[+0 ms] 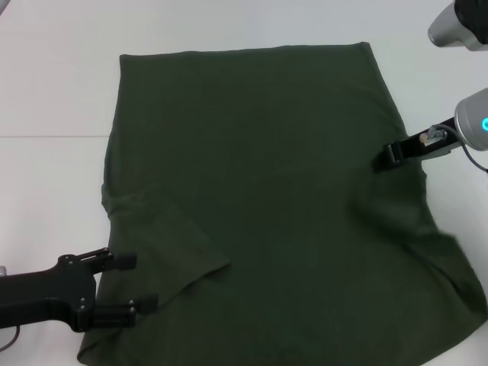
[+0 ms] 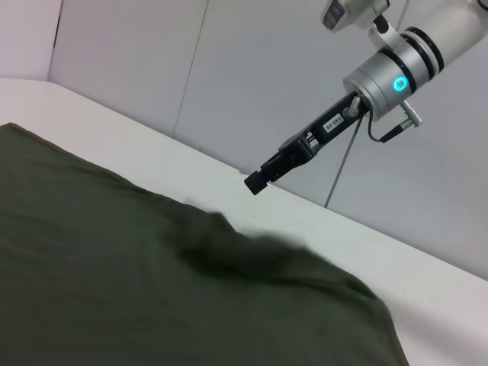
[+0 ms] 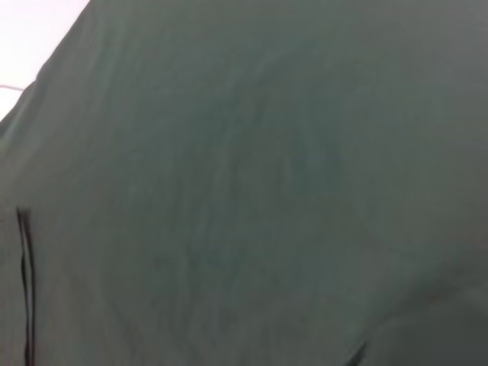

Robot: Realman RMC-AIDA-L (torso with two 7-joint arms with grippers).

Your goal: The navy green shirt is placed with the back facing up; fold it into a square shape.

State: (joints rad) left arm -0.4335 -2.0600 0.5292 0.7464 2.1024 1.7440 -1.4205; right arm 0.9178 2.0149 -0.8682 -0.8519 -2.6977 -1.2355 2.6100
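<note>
The navy green shirt (image 1: 252, 175) lies spread on the white table (image 1: 53, 91) with its plain side up. Its left sleeve (image 1: 179, 248) is folded inward over the body. My left gripper (image 1: 135, 282) is open at the shirt's near left edge, its fingers over the cloth beside that sleeve. My right gripper (image 1: 383, 158) hovers at the shirt's right edge, slightly above the cloth, and shows in the left wrist view as right gripper (image 2: 255, 183) over the table beyond the shirt (image 2: 114, 267). The right wrist view is filled by the shirt (image 3: 267, 191). The cloth is rumpled near the right side (image 1: 427, 244).
White table surface (image 2: 427, 282) runs around the shirt on the left, far and right sides. A grey wall (image 2: 229, 69) stands behind the table in the left wrist view.
</note>
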